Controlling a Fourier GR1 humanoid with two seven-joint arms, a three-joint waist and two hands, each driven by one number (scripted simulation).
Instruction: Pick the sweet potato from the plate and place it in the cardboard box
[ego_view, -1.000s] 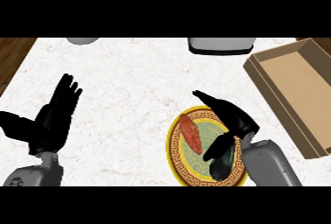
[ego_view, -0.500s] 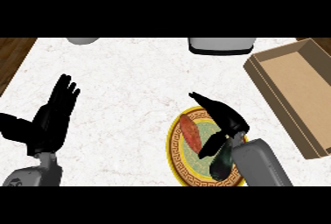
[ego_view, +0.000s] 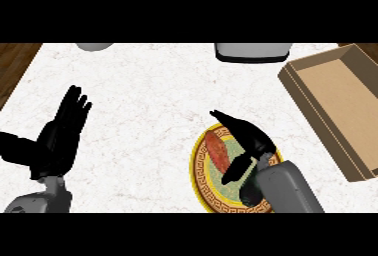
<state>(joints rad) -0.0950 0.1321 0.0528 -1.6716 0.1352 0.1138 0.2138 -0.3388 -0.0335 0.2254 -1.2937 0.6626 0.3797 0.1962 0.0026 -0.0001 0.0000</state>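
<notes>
The sweet potato (ego_view: 218, 150) is lying on the left part of the round, gold-rimmed plate (ego_view: 201, 172), its long axis running up and down the head view with a slight lean, the upper end nearest the top rim. The right hand (ego_view: 247, 137) is hanging over the plate just to the right of the sweet potato, its fingers spread fairly wide and holding nothing; the thumb (ego_view: 236, 167) is pointing down on the sweet potato's right side while the fingers are reaching past its upper end. Whether any finger is touching it, the view is not showing. So the thing to be grasped is sitting just left of the palm, and a small shift leftward looks needed before closing.

The left hand (ego_view: 55, 140) is resting open with its fingers up at the left of the view, well apart from the plate, so the right one is clearly the nearer.

The cardboard box (ego_view: 336, 95) is standing open at the right edge of the white desk (ego_view: 148, 85), up and to the right of the plate, with bare desk between them, leaving room for the carry.
</notes>
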